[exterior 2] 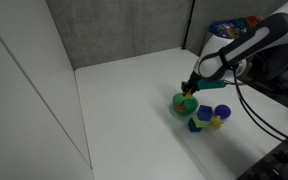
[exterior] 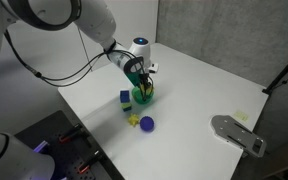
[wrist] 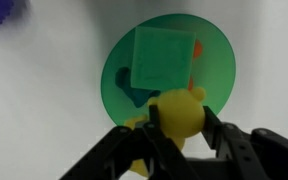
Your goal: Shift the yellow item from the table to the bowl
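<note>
My gripper point(wrist: 174, 128) is shut on a rounded yellow item point(wrist: 176, 108) and holds it over the near rim of a green bowl point(wrist: 216, 70). The bowl holds a green block point(wrist: 159, 55), and a small orange bit point(wrist: 197, 47) shows beside the block. In both exterior views the gripper point(exterior: 141, 80) point(exterior 2: 191, 88) hangs just above the bowl point(exterior: 144, 98) point(exterior 2: 186, 103) on the white table point(exterior: 204, 85). The yellow item shows between the fingers in the exterior views.
Beside the bowl are a blue block point(exterior: 125, 97), another small yellow piece point(exterior: 133, 121) and a purple ball point(exterior: 147, 124); they also show in an exterior view point(exterior 2: 216, 121). A grey flat object point(exterior: 239, 133) lies near the table edge.
</note>
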{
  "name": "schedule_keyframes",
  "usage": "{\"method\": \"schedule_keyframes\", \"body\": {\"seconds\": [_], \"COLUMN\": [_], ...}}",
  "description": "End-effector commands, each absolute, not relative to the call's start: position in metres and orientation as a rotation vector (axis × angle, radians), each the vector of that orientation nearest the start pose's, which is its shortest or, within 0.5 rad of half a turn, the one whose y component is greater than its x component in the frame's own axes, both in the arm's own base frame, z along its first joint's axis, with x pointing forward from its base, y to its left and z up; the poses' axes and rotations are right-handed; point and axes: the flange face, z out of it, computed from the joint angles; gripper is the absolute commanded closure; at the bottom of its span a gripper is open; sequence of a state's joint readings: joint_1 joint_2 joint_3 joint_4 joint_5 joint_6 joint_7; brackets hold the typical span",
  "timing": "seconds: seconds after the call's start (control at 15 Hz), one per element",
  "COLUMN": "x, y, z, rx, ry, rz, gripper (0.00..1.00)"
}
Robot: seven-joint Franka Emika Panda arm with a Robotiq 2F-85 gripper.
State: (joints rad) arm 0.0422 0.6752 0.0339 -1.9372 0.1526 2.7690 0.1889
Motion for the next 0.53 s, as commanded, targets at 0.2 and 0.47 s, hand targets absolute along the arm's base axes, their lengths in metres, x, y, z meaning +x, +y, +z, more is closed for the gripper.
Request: {"method": "schedule_keyframes", "body": {"seconds": [0.2,0.47], "x": [0.6286,0.6286], "y": [0.047,0.0444], "z": [0.1428,0.1484], "rx": [-2.984,-2.976], "ry": [0.307,0.306], "rz": [-0.242,-0.241], "gripper": [0.31,0.06]}}
